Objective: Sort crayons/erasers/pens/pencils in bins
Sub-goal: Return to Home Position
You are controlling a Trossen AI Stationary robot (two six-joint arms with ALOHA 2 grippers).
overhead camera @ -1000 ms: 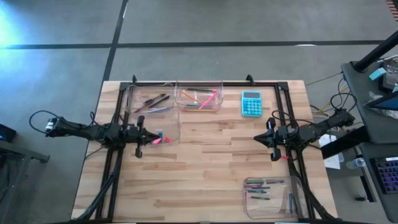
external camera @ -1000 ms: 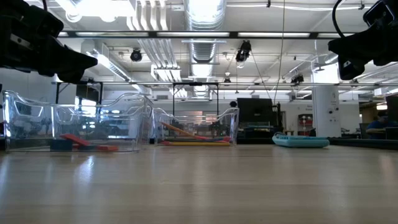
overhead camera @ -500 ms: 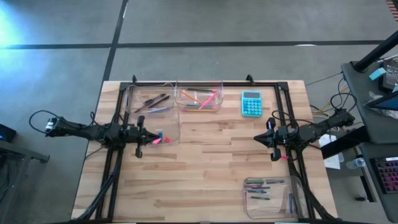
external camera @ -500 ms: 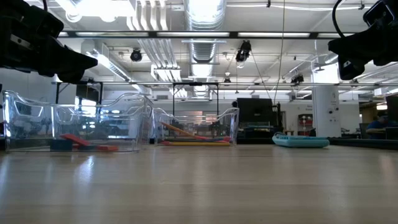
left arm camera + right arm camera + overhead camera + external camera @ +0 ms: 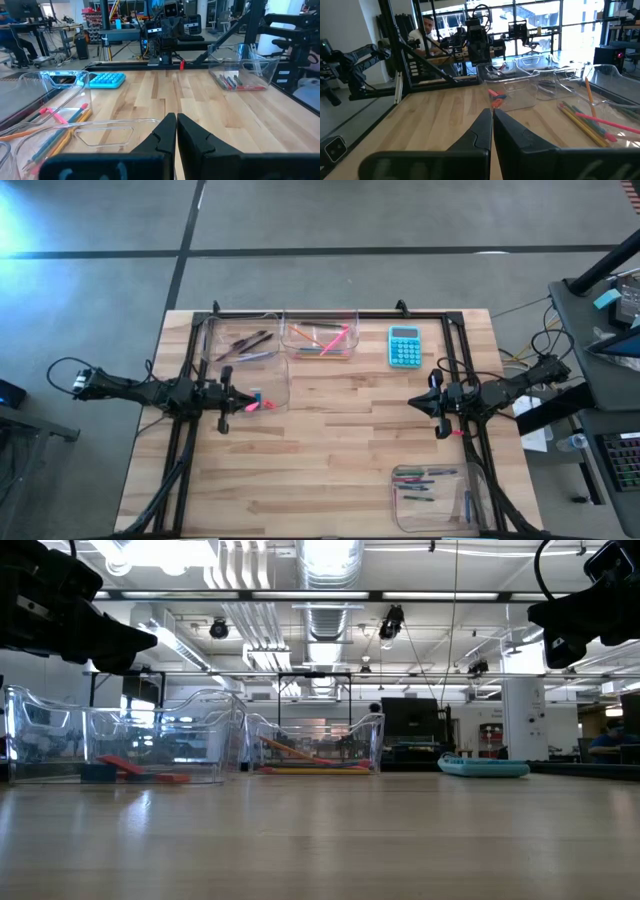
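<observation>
hanging closed and empty, the left tool point(image 5: 176, 128) sits just over a bin point(image 5: 102, 121); dipping could clip its wall. right tool point(image 5: 491, 120) is closed too, well apart.

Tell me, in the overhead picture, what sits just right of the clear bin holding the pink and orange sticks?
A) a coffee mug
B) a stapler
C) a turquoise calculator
C: a turquoise calculator with rows of keys lies flat beside that bin.
</observation>
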